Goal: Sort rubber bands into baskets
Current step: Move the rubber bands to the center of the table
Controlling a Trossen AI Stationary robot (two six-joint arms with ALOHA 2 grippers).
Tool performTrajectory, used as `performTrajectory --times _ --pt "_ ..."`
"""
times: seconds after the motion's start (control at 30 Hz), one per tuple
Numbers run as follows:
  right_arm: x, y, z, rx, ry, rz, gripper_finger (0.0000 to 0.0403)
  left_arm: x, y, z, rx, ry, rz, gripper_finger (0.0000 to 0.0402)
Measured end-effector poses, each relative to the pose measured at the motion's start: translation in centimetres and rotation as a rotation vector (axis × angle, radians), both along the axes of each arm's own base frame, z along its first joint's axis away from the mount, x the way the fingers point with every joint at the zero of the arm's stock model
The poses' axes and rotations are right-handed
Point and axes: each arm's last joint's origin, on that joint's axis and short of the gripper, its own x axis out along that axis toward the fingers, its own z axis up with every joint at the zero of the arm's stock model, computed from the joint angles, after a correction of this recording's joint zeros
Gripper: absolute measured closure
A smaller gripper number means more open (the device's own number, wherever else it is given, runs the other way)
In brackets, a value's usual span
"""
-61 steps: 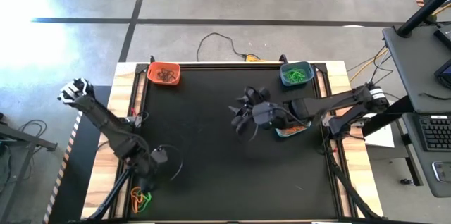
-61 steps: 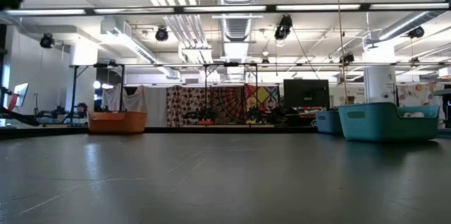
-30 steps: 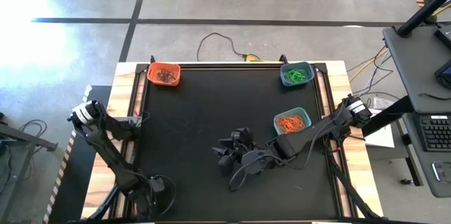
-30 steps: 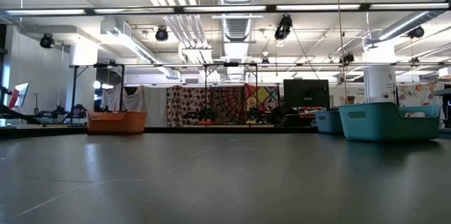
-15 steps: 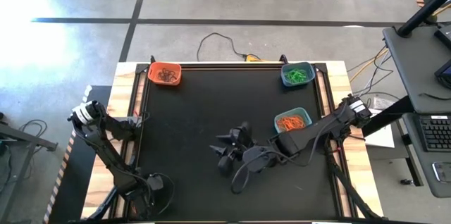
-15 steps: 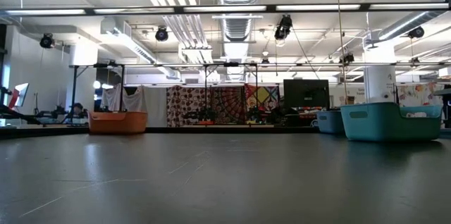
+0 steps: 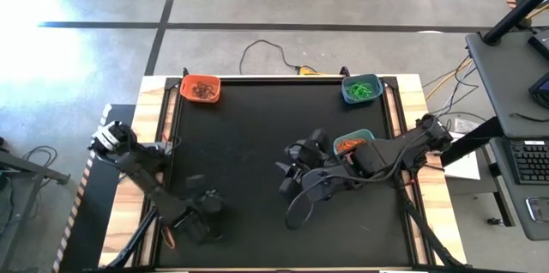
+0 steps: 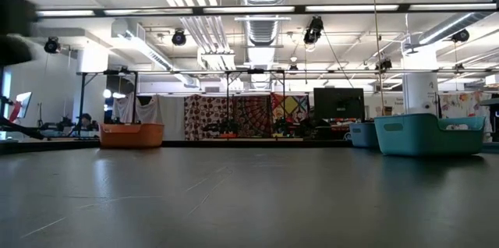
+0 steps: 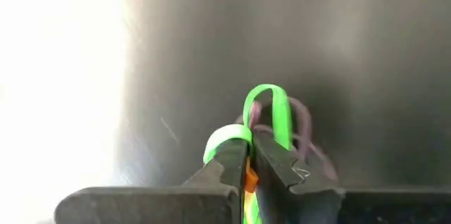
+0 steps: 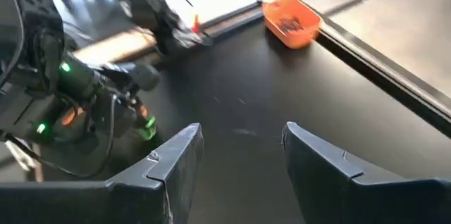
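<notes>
My left gripper (image 9: 248,159), near the table's (image 7: 249,144) front-left corner, pinches green and orange rubber bands (image 9: 268,111) together, so I risk mis-sorting; my right gripper (image 10: 236,150) hangs open mid-table.

Three baskets, two arms, two grippers.
One orange basket (image 7: 201,89), one teal basket (image 7: 360,89) and one blue basket (image 7: 353,142); one left gripper (image 9: 249,155) pinching at least two bands, a green band (image 9: 269,111) and an orange band (image 9: 249,179); one right gripper (image 10: 242,146).

Orange basket (image 7: 200,89), teal basket (image 7: 360,89), green rubber bands (image 9: 268,111), black table (image 7: 257,144)
</notes>
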Motion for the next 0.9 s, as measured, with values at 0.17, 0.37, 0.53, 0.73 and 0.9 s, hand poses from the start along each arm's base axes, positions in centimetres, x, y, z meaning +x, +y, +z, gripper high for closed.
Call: performTrajectory --times 0.17,0.37,0.53,0.73,0.9 --pt "-1.3 -0.4 0.2 0.039 0.081 -0.046 0.0213 4.8 3.5 -0.4 0.121 -0.123 -0.145 0.0401" --pt "-2.3 0.6 -0.5 0.119 0.15 -0.046 0.0213 12.3 8.5 0.2 0.038 -0.384 -0.253 0.0401" --pt "-3.0 2.3 -1.8 0.19 0.186 -0.057 0.0213 16.0 13.2 1.5 -0.019 -0.578 -0.129 0.0401" --pt "-3.9 4.3 -4.9 0.254 0.216 -0.132 0.0213 17.5 16.6 0.7 -0.072 -0.568 -0.028 0.0398" --pt "-4.0 4.5 -7.8 0.279 0.241 -0.219 0.0213 17.2 16.8 -1.4 -0.092 -0.45 -0.018 0.039"
